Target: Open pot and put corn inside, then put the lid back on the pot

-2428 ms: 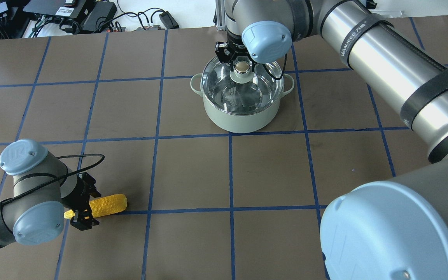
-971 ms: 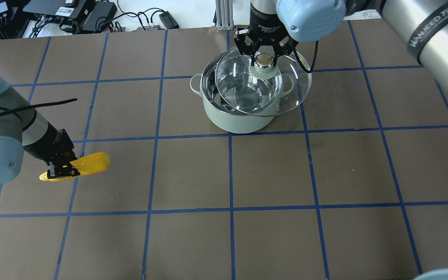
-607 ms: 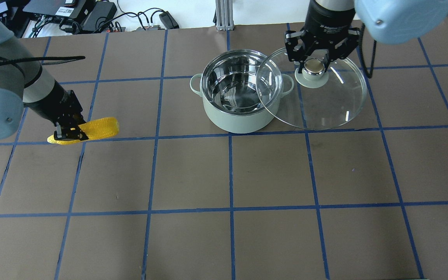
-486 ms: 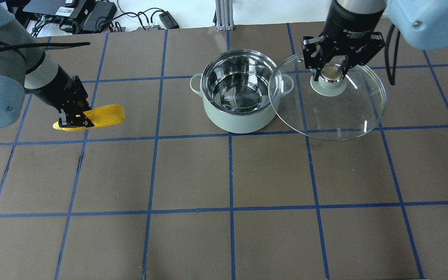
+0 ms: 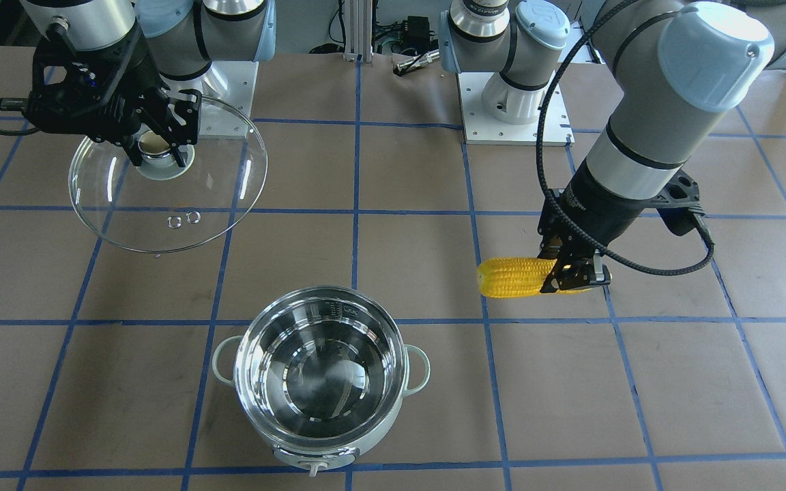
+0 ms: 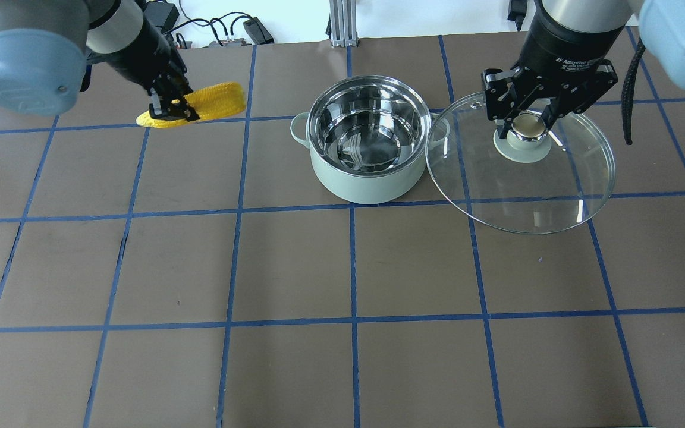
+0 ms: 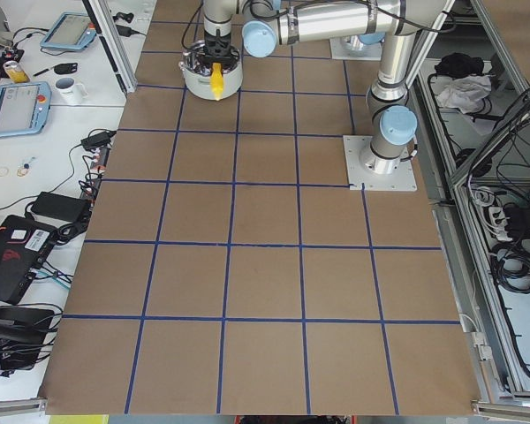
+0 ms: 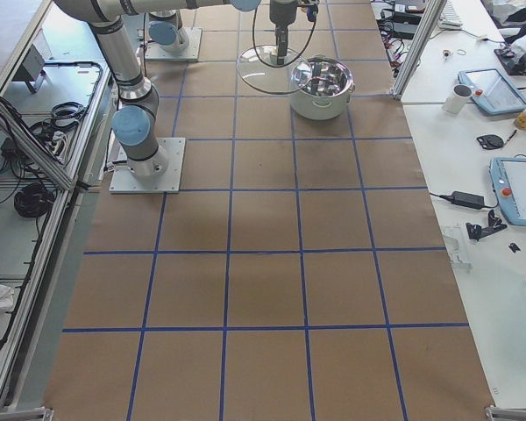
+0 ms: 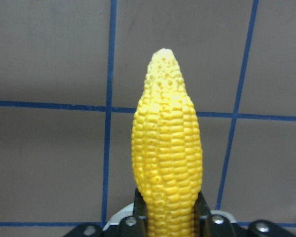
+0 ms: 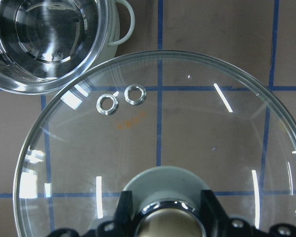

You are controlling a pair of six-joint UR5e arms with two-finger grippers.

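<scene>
The pot (image 6: 366, 184) stands open and empty at the far middle of the table; it also shows in the front view (image 5: 369, 444). My left gripper (image 6: 171, 110) is shut on the yellow corn (image 6: 214, 102) and holds it level in the air, left of the pot; the left wrist view shows the corn (image 9: 166, 158) between the fingers. My right gripper (image 6: 528, 128) is shut on the knob of the glass lid (image 6: 521, 190), held above the table just right of the pot, its edge over the pot's right handle. The lid's vent holes show in the right wrist view (image 10: 134, 94).
Brown table with a blue tape grid. Cables and electronics (image 6: 140, 24) lie beyond the far edge, with a metal post (image 6: 336, 21) behind the pot. The arm bases (image 5: 512, 102) stand on the robot's side.
My left gripper lifted the corn off the near-left table and carried it far and rightward, toward the pot. My right gripper lifted the lid off the pot and moved it right.
</scene>
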